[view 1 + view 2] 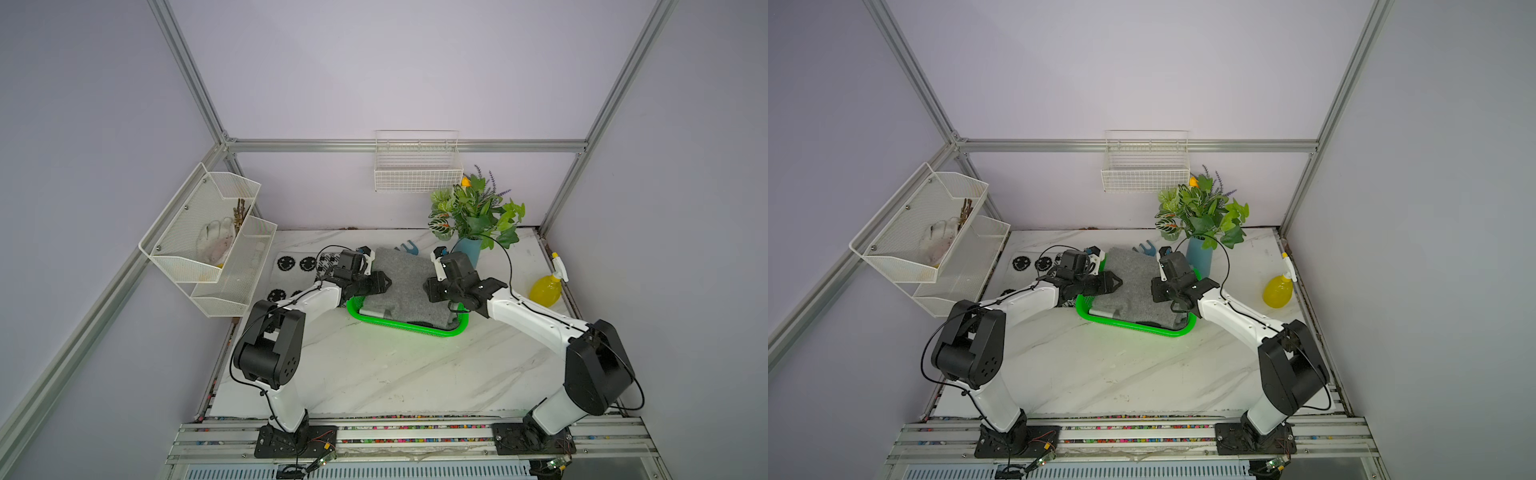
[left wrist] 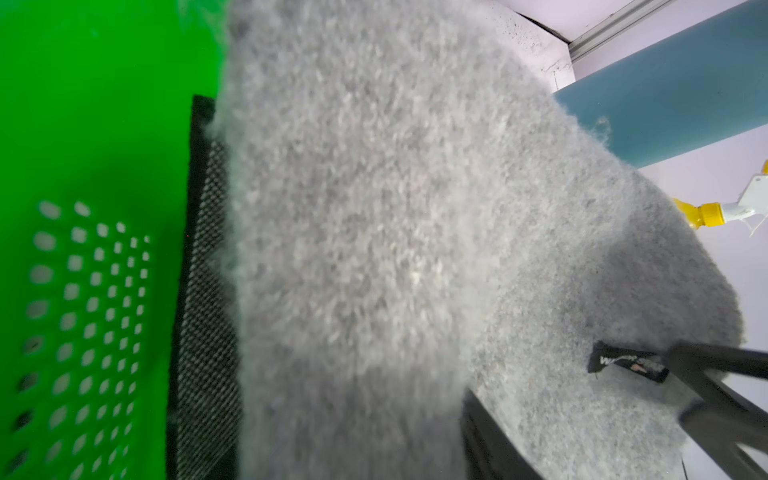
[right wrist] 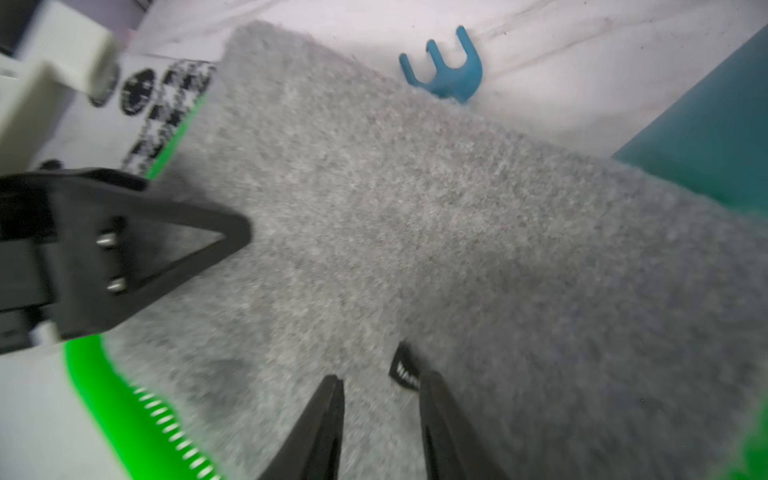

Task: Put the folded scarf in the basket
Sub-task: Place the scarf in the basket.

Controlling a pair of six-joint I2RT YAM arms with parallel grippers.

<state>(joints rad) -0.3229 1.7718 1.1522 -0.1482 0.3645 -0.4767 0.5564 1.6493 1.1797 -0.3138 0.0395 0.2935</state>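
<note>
Grey folded scarf lies across the green basket, middle of the worktop toward the rear edge; its far end seems to ride over the basket's rear rim. Right pincer hangs over the scarf, fingers apart, nothing between. Left pincer sits at the scarf's side nearer the left edge; part open. Step: settling. Best nudge the far fold down inside the rim, then lift clear without snagging the nap

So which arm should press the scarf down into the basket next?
Probably the right: the right gripper hovers open over the scarf's top, while the left gripper sits at its side edge, beside the basket wall.
</note>
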